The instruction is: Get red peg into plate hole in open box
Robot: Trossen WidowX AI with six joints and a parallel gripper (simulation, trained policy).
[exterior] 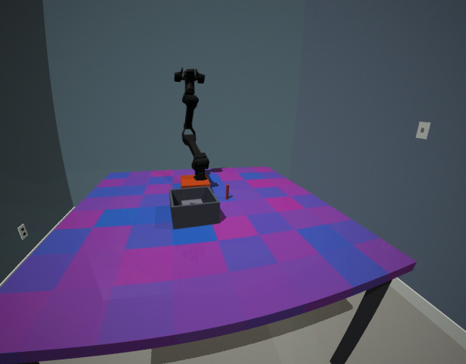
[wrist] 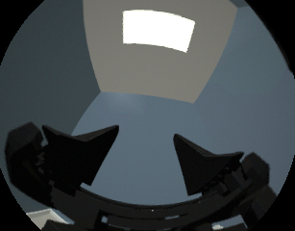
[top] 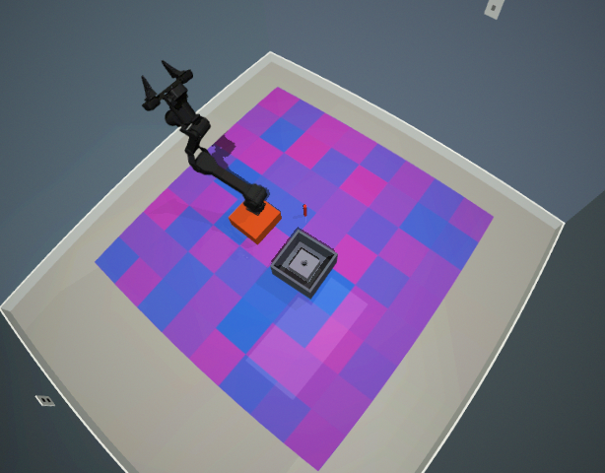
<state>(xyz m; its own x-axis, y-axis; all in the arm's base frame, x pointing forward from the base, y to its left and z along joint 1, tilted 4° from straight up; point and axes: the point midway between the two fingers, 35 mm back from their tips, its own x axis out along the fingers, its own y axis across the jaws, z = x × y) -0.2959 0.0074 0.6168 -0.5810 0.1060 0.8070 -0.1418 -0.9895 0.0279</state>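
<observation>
— Gripper (top: 153, 79) (exterior: 189, 71) (wrist: 146, 133) raised high behind the box (top: 323, 277) (exterior: 196, 215), fingers wide apart, nothing between. Which step?

— Likely still the reach, before any grasp. Red peg (top: 304, 210) (exterior: 227, 192): upright on the table (exterior: 240, 250), just beside the box, outside it.

— And next?

— Probably down to the peg, close, lift above the box's rim. Pale plate with a hole (top: 296, 265) (exterior: 192, 202) inside the box; orange block (top: 255, 219) (exterior: 194, 181) under the arm, behind the box. Main obstacle: box walls.

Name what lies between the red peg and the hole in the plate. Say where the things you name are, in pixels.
Part of the tabletop, then the box's wall (top: 316, 243) near one corner, stands between the red peg (top: 304, 209) and the hole (top: 303, 263); the top view shows this.
</observation>
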